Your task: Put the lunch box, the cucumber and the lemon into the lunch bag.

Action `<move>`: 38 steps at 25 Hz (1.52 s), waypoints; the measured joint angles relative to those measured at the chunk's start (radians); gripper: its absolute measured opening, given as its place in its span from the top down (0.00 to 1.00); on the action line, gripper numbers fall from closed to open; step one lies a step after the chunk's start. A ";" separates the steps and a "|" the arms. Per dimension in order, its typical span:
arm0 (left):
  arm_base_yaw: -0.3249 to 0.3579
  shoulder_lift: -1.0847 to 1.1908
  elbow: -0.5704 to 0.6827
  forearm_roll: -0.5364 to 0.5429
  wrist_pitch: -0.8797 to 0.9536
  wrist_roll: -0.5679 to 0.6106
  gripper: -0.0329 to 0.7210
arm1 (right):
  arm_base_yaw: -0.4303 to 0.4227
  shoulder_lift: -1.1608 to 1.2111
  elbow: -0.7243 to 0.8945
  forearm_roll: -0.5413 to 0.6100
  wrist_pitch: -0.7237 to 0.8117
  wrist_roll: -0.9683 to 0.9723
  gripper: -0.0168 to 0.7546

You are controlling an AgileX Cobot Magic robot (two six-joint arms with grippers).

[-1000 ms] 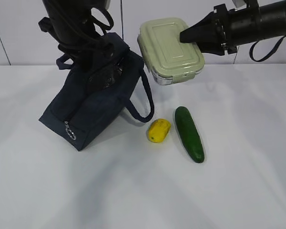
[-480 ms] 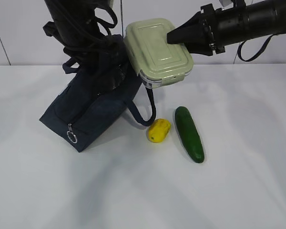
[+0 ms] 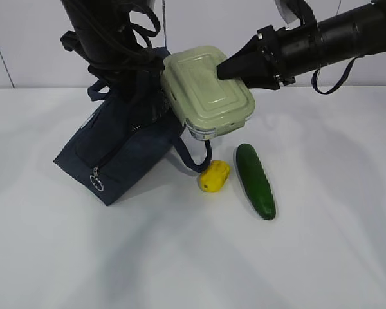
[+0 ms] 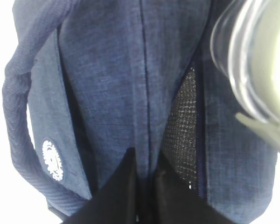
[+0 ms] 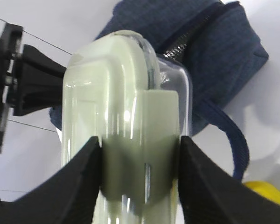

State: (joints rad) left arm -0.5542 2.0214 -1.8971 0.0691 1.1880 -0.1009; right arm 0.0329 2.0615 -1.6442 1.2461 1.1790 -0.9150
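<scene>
The left gripper point(image 4: 144, 170) pinches the navy fabric lunch bag point(image 3: 125, 145) so its mouth is open, while the right gripper point(image 5: 140, 175) clamps the green-lidded glass lunch box point(image 3: 209, 90) above it.

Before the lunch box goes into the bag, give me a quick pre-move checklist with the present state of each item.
1. Right end effector clamped on the lunch box: ok.
2. Left end effector pinching the lunch bag fabric to hold it: ok.
3. Bag opening wide enough for the box: cannot tell; only a narrow gap shows in the left wrist view.
4. Box lined up with the opening: not ok, it is tilted, at the bag's upper edge.
5. Lemon and cucumber on the table, out of the way: ok.
</scene>
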 joint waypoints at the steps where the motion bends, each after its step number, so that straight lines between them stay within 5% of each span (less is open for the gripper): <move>1: 0.000 0.000 0.000 0.000 0.000 0.000 0.95 | 0.000 0.002 0.000 -0.017 0.000 0.000 0.51; 38: 0.000 0.000 0.000 -0.148 -0.026 0.031 0.95 | 0.076 0.089 -0.002 -0.077 0.000 0.010 0.51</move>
State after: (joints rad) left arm -0.5542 2.0214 -1.8971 -0.0789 1.1616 -0.0696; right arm 0.1092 2.1510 -1.6466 1.1695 1.1790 -0.9053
